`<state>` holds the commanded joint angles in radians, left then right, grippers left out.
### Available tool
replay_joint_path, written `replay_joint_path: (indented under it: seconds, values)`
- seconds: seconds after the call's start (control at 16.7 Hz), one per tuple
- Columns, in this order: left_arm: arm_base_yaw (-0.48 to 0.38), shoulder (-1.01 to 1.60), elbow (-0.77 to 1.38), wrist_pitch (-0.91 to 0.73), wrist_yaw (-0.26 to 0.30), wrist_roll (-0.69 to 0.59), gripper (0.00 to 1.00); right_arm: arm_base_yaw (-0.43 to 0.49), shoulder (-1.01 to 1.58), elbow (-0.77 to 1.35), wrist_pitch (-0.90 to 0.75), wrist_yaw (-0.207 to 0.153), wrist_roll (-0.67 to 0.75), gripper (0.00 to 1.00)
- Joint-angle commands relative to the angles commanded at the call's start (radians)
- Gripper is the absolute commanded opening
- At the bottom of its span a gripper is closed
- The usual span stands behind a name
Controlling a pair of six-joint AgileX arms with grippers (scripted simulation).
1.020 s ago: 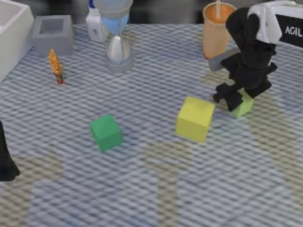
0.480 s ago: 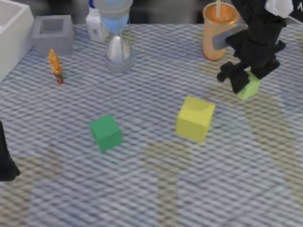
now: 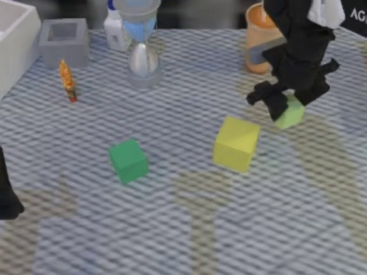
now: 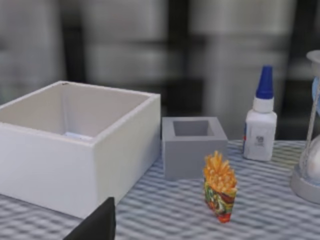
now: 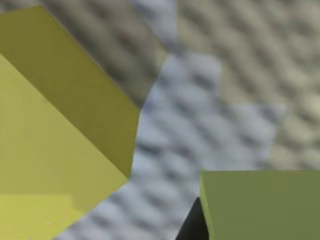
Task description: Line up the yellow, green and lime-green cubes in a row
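Right end effector [image 3: 282, 105] seemingly grips lime-green cube [image 3: 290, 114] above woven tablecloth [image 3: 189, 229].

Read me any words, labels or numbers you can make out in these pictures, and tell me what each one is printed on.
"AG": white letters, cut off by the picture's edge, on the right arm's black panel.
Glue bottle: a small printed label, too small to read.
French fries packet: colourful print, no legible words.
Nothing else carries text.

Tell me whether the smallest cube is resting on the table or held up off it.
Held up: the right gripper is shut on the lime-green cube, which hangs tilted over the table, beside the yellow cube.
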<state>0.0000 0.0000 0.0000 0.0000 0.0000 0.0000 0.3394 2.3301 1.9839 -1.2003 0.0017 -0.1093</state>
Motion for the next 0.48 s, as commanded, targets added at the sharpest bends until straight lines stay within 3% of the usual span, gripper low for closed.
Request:
replay_joint_path:
  seconds: [0.48]
  values:
    - [0.000, 0.000, 0.000, 0.000, 0.000, 0.000, 1.00, 0.218, -0.259, -0.383, 0.099, 0.012, 0.579, 0.00]
